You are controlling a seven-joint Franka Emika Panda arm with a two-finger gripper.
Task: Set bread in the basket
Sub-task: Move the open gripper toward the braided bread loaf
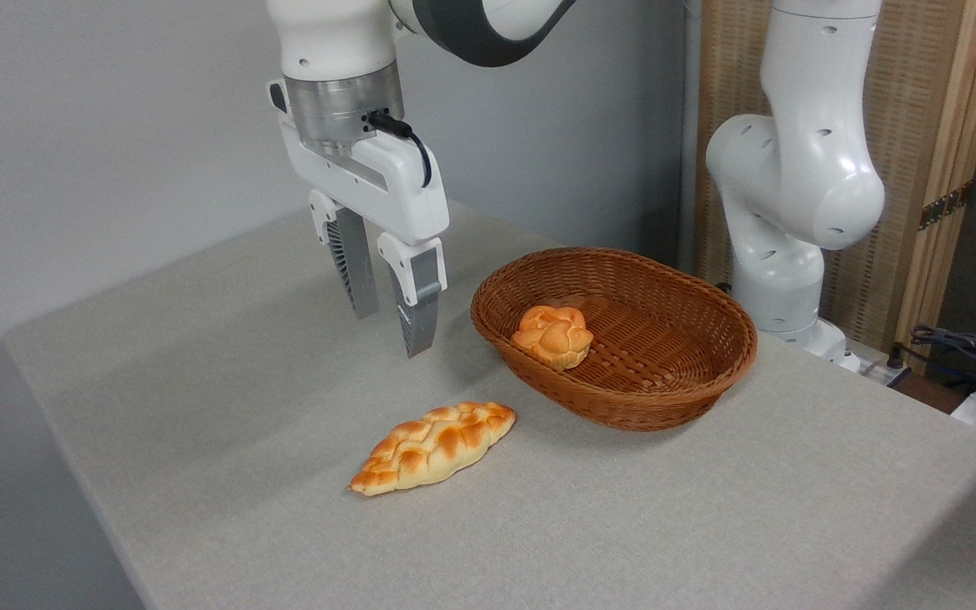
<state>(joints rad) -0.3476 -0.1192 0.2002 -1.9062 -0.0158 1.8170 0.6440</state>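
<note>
Your table (225, 356) is mostly bare. The basket (674, 280) sits far right, open side up and ready to receive, though a small knotted bun (553, 335) already fills its left end. The bread (433, 446) lies flat near you, just left of the basket, well apart from your gripper (390, 324), which hangs above with fingers spread, empty.

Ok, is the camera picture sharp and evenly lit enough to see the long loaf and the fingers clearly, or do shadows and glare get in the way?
Camera view: sharp and softly lit, no glare; the bread and the open gripper are crisp; only soft shadows lie beside the loaf and the basket; the cables at the far right look slightly soft.
</note>
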